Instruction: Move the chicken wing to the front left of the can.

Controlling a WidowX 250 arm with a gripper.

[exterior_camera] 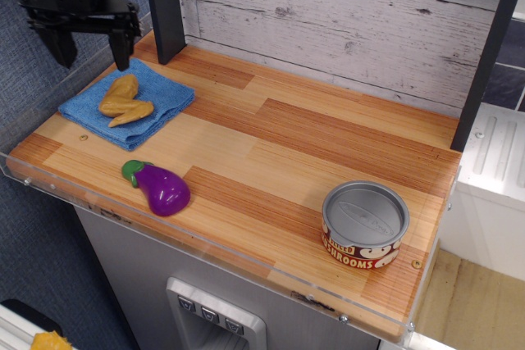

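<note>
Observation.image looks down on a wooden counter from above. Up in the upper left of the frame, the black gripper hangs with its two fingers spread wide apart and nothing held between them. Just below it, at the left of the frame, the chicken wing lies on a folded blue cloth, apart from the fingertips. Lower left, near the counter's front edge, a purple eggplant with a green stem lies on bare wood. Well away, in the lower right of the frame, the can stands upright, its red-and-white label facing the camera.
</note>
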